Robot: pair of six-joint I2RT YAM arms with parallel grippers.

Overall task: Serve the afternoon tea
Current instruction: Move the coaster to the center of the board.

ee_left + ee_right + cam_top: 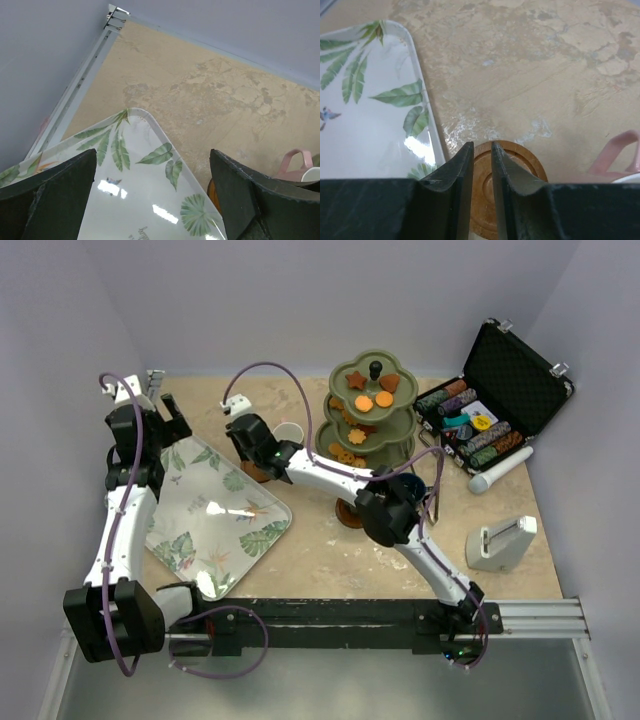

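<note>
leafy white tray [215, 522] flat on the left of the table [320, 540] | black case [515, 370] open far right, poker chips [470, 430] inside | white cylinder [500, 471] just beside it | pale boxy thing [500, 543] nearer, right side

Saucer [520, 170]: near half hidden behind the right end effector [481, 147]; not pinched, merely lying under it. Pink cup [620, 141]: cut off by the right wrist view's right edge, only the handle and a sliver of rim show. Second saucer [347, 515] at the foot of the stand [372, 410]: mostly under the right arm. Lower-tier biscuits [348, 452]: partly covered by the tiers above, shapes too small to tell.
</note>
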